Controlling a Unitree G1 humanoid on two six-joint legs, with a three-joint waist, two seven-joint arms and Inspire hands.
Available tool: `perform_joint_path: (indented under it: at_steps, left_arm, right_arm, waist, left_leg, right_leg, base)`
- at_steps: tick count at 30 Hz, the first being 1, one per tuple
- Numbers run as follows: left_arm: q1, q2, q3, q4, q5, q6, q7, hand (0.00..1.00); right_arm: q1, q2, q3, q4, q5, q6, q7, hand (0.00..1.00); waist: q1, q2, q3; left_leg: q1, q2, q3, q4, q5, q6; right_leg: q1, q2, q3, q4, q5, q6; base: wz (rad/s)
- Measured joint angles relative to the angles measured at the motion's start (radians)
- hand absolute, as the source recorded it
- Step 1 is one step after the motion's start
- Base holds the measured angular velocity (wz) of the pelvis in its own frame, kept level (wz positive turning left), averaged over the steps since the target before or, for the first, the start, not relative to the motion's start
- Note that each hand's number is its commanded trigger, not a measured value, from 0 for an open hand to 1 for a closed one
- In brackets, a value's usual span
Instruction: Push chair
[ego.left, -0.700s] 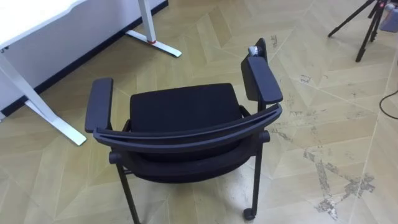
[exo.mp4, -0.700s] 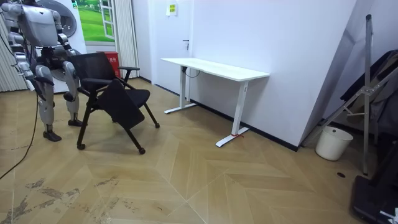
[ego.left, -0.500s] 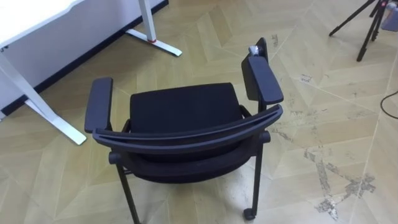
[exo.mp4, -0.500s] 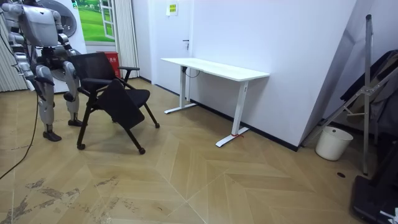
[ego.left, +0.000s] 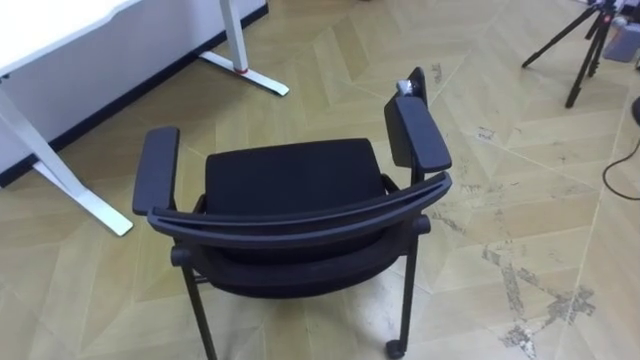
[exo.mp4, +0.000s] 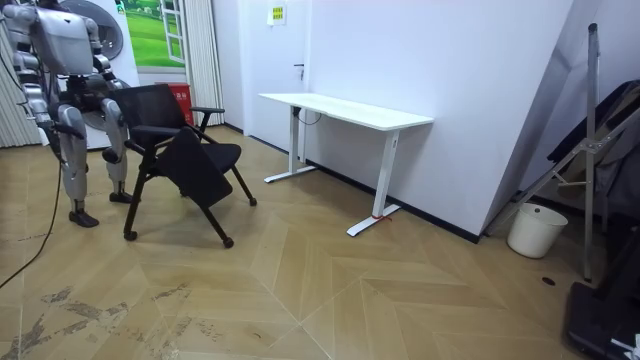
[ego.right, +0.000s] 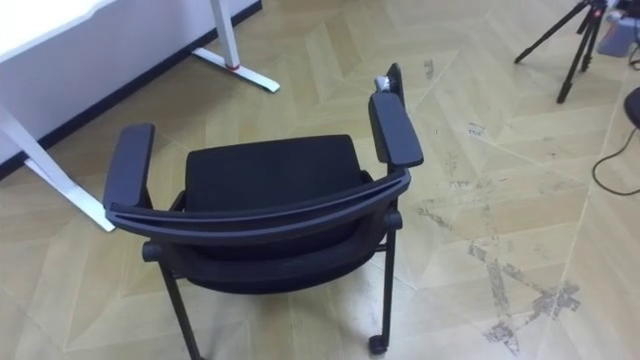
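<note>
Chair: black armchair (ego.left: 290, 175) on castors, standing on the wooden floor right in front of the robot, its back turned to us.
Backrest: the curved top rail (ego.left: 300, 222) is the nearest part, running left to right across the view.
Seat: black padded seat (ego.left: 292, 172) just beyond the rail.
Armrests: left armrest (ego.left: 157, 170) and right armrest (ego.left: 416, 134) flank the seat, and the right one sits farther off and angled.
Castor: one small wheel (ego.left: 396, 349) on the near right leg, resting on the floor.
Robot: upright just behind the chair's back, at the room view's left.
Left hand: left hand (exo.mp4: 110, 112) is low beside the chair's back; how it is set, I cannot tell.
Right hand: right hand (exo.mp4: 64, 122) hangs at the robot's side, clear of the chair; again, cannot tell.
Desk: white desk (exo.mp4: 345, 108) against the wall, far left of the chair and apart from it.
Tripod: dark tripod (ego.left: 580, 45) far right.
Floor: herringbone parquet (ego.left: 330, 60), with scuffed grey marks (ego.left: 520, 290) near right.
Bucket: white bucket (exo.mp4: 528, 230) by the wall at the room view's right, well apart from the chair.
</note>
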Motion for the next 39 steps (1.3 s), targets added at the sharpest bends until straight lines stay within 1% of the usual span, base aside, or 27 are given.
perform_joint_path:
  at_steps: [2,4,7,8,9,10,12,14,15,17,19,20,23,26,28,30,31,32,33,34,35,36,37,38,39]
  left_arm:
    - [0.008,0.0,0.028,-0.002,-0.001,0.0,0.022,0.0]
    - [0.012,0.0,0.042,-0.002,-0.001,-0.001,0.041,0.0]
    - [0.018,0.0,0.056,-0.002,-0.001,-0.002,0.062,0.0]
    - [0.017,-0.002,0.059,-0.003,0.0,-0.003,0.068,0.0]
    - [0.018,-0.004,0.062,-0.003,0.001,-0.005,0.073,0.0]
    - [0.019,-0.005,0.068,-0.003,0.001,-0.008,0.08,0.0]
    - [0.026,-0.004,0.085,-0.002,0.0,-0.009,0.096,0.0]
    - [0.032,-0.004,0.104,-0.001,0.0,-0.009,0.129,0.0]
    - [0.034,-0.004,0.114,0.002,-0.001,-0.009,0.136,0.0]
    - [0.047,-0.005,0.163,0.019,-0.002,-0.007,0.16,0.0]
    - [0.053,-0.005,0.193,0.019,-0.009,-0.006,0.184,0.0]
    - [0.069,-0.004,0.209,0.019,-0.011,-0.003,0.2,0.0]
    - [0.08,-0.002,0.241,0.019,-0.01,0.012,0.239,0.0]
    - [0.089,0.001,0.253,0.018,-0.01,0.024,0.279,0.0]
    - [0.09,0.005,0.255,0.016,-0.009,0.032,0.299,0.0]
    - [0.086,0.008,0.26,0.011,-0.003,0.036,0.318,0.0]
    - [0.074,0.009,0.282,0.007,0.004,0.041,0.331,0.0]
    - [0.057,0.016,0.309,-0.003,0.015,0.054,0.343,0.0]
    - [0.047,0.022,0.321,-0.004,0.023,0.058,0.346,0.0]
    - [0.028,0.038,0.335,-0.005,0.033,0.058,0.359,0.0]
    - [0.011,0.057,0.335,-0.006,0.043,0.055,0.369,0.0]
    - [0.004,0.065,0.335,-0.008,0.049,0.055,0.374,0.0]
    - [-0.006,0.077,0.336,-0.034,0.092,0.06,0.382,0.0]
    - [-0.029,0.092,0.336,-0.052,0.134,0.061,0.385,0.0]
    - [-0.043,0.101,0.336,-0.054,0.153,0.061,0.387,0.0]
  right_arm:
    - [0.001,0.0,-0.022,0.002,-0.001,0.002,-0.011,0.0]
    - [0.002,-0.001,-0.039,0.004,-0.001,0.002,-0.026,0.0]
    - [0.004,-0.002,-0.058,0.004,-0.001,0.002,-0.037,0.0]
    - [0.007,-0.002,-0.069,0.005,-0.003,0.002,-0.036,0.0]
    - [0.008,-0.002,-0.071,0.005,-0.004,0.001,-0.036,0.0]
    - [0.01,-0.003,-0.078,0.005,-0.008,0.001,-0.036,0.0]
    - [0.014,-0.005,-0.078,0.006,-0.007,0.0,-0.035,0.0]
    - [0.018,-0.005,-0.08,0.008,-0.002,-0.002,-0.035,0.0]
    - [0.019,-0.005,-0.084,0.008,-0.002,-0.002,-0.034,0.0]
    - [0.02,-0.005,-0.098,0.012,-0.001,0.0,-0.032,0.0]
    - [0.021,-0.004,-0.107,0.015,-0.002,0.002,-0.029,0.0]
    - [0.021,-0.005,-0.108,0.018,-0.002,0.002,-0.029,0.0]
    - [0.025,-0.007,-0.109,0.024,-0.002,0.003,-0.033,0.0]
    - [0.024,-0.011,-0.11,0.025,-0.001,0.003,-0.035,0.0]
    - [0.02,-0.013,-0.115,0.035,-0.001,0.004,-0.034,0.0]
    - [0.017,-0.018,-0.121,0.039,0.002,0.004,-0.032,0.0]
    - [0.014,-0.022,-0.132,0.038,-0.005,0.014,-0.031,0.0]
    - [0.014,-0.028,-0.151,0.038,-0.02,0.023,-0.029,0.0]
    - [0.014,-0.031,-0.158,0.038,-0.031,0.024,-0.029,0.0]
    - [0.015,-0.04,-0.167,0.038,-0.052,0.024,-0.032,0.0]
    - [0.014,-0.049,-0.167,0.038,-0.058,0.024,-0.035,0.0]
    - [0.014,-0.053,-0.168,0.038,-0.06,0.024,-0.036,0.0]
    - [0.014,-0.057,-0.18,0.036,-0.068,0.024,-0.035,0.0]
    - [0.015,-0.06,-0.187,0.038,-0.068,0.025,-0.035,0.0]
    - [0.015,-0.063,-0.188,0.038,-0.07,0.025,-0.034,0.0]
  waist:
    - [-0.001,0.001,-0.0016]
    - [-0.003,0.0,-0.0019]
    - [-0.003,0.003,0.001]
    - [-0.003,0.009,0.0046]
    - [-0.003,0.008,0.0049]
    - [-0.003,0.011,0.0034]
    - [-0.003,0.01,0.0043]
    - [-0.002,0.011,0.0037]
    - [-0.001,0.011,0.0036]
    - [0.001,0.013,0.0028]
    - [0.001,0.013,0.0027]
    - [0.002,0.015,0.0022]
    - [0.003,0.023,0.0011]
    - [0.007,0.029,0.0008]
    - [0.007,0.034,0.0016]
    - [0.007,0.041,0.0007]
    - [0.006,0.049,0.0027]
    - [0.005,0.056,0.0055]
    - [0.006,0.06,0.0053]
    - [0.005,0.065,0.0074]
    - [0.002,0.071,0.009]
    - [0.001,0.077,0.0084]
    - [-0.004,0.086,0.0092]
    - [-0.003,0.09,0.007]
    - [-0.002,0.094,0.0056]
  left_leg:
    - [0.003,0.0,0.0,0.001,0.0,0.0]
    - [0.007,0.0,0.0,0.001,0.0,0.0]
    - [0.007,0.0,0.0,0.001,0.0,0.0]
    - [0.008,0.0,-0.001,0.001,-0.002,0.0]
    - [0.009,0.0,-0.001,0.002,-0.003,0.0]
    - [0.009,0.0,-0.002,0.004,-0.004,0.0]
    - [0.008,0.0,-0.005,0.006,-0.005,0.0]
    - [0.009,0.0,-0.005,0.007,-0.004,0.0]
    - [0.009,0.0,-0.005,0.007,-0.004,0.0]
    - [0.009,0.0,-0.005,0.008,-0.005,0.0]
    - [0.009,0.0,-0.006,0.008,-0.005,0.0]
    - [0.009,0.0,-0.005,0.008,-0.006,0.0]
    - [0.011,0.0,-0.004,0.01,-0.01,0.001]
    - [0.013,0.0,-0.004,0.009,-0.015,0.002]
    - [0.022,0.0,-0.004,0.008,-0.016,0.002]
    - [0.028,0.0,-0.004,0.008,-0.018,0.002]
    - [0.031,0.0,-0.004,0.008,-0.017,0.002]
    - [0.037,0.0,-0.004,0.009,-0.017,0.002]
    - [0.04,0.0,-0.004,0.008,-0.017,0.002]
    - [0.041,0.0,-0.005,0.008,-0.017,0.002]
    - [0.041,0.0,-0.004,0.007,-0.017,0.002]
    - [0.041,0.0,-0.004,0.008,-0.017,0.002]
    - [0.039,0.0,-0.004,0.008,-0.017,0.002]
    - [0.035,0.0,-0.006,0.009,-0.017,0.001]
    - [0.034,0.0,-0.006,0.009,-0.017,0.001]
  right_leg:
    - [0.005,0.0,-0.002,0.001,0.0,0.0]
    - [0.01,0.0,-0.005,0.001,0.001,0.0]
    - [0.014,0.0,-0.007,0.001,0.001,0.0]
    - [0.018,0.0,-0.008,0.001,0.001,0.0]
    - [0.018,0.0,-0.007,0.001,0.001,0.0]
    - [0.02,0.0,-0.007,0.001,0.001,0.0]
    - [0.022,0.0,-0.008,0.002,0.001,0.0]
    - [0.023,0.0,-0.008,0.002,0.001,0.0]
    - [0.023,0.0,-0.008,0.002,0.001,0.0]
    - [0.023,0.0,-0.009,0.002,0.001,0.0]
    - [0.024,0.0,-0.01,0.002,0.001,0.0]
    - [0.024,0.0,-0.01,0.002,0.001,0.0]
    - [0.025,0.0,-0.008,0.003,0.001,0.0]
    - [0.03,0.0,-0.007,0.002,0.001,0.0]
    - [0.039,0.0,-0.007,0.001,0.0,0.0]
    - [0.045,0.0,-0.007,0.001,0.0,0.0]
    - [0.047,0.0,-0.007,0.001,0.0,0.0]
    - [0.053,0.0,-0.007,0.001,0.0,0.0]
    - [0.054,0.0,-0.008,0.001,0.0,0.0]
    - [0.057,0.0,-0.008,0.002,0.0,0.0]
    - [0.057,0.0,-0.008,0.002,0.0,0.0]
    - [0.056,0.0,-0.008,0.002,0.0,0.0]
    - [0.051,0.0,-0.007,0.001,0.0,0.001]
    - [0.052,0.0,-0.007,0.001,-0.001,0.002]
    - [0.051,0.0,-0.007,0.001,-0.001,0.002]
  base:
    - [0.0]
    - [0.03]
    - [0.01]
    - [0.0]
    - [0.0]
    - [0.0]
    - [0.0]
    - [0.0]
    - [0.0]
    - [0.0]
    - [0.0]
    - [0.0]
    - [0.0]
    - [0.0]
    - [0.0]
    - [0.0]
    - [0.0]
    - [0.0]
    - [0.0]
    - [0.0]
    - [0.0]
    - [0.0]
    - [0.0]
    - [0.0]
    - [0.0]
